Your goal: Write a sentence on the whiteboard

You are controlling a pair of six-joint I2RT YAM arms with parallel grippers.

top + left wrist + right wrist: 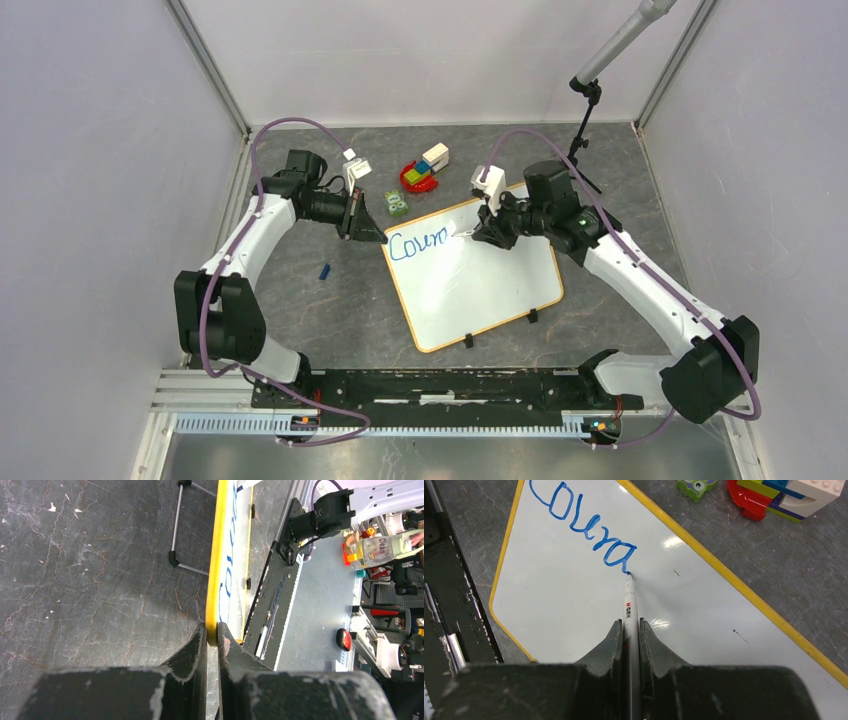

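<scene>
Five blue letters, "Coura", make up the sentence (pixel 584 527) so far, running along the far-left part of the whiteboard (pixel 480 290). The board is propped at a slant and skewed on the bench (pixel 320 310) between the two arms. We judge it thin, stiff and light, with a slick face, so it would likely skate on the bench under pen pressure. The yellow rim at a corner clear of the writing looks like the right place to take hold. That is where the jaws of the left arm (pixel 250 230) sit, clenched on the rim beside the "C". The jaws of the right arm (pixel 640 280) are clenched on the marker (pixel 629 605), its nib touching the board at the tail of the "a". Only the right wrist view shows that contact up close; from above, the marker is seen reaching to the end of the writing. Only the left wrist view shows the rim edge-on between the jaws. The top view gives the board's whole outline, with toy bricks (pixel 424 170) just beyond its far edge.
</scene>
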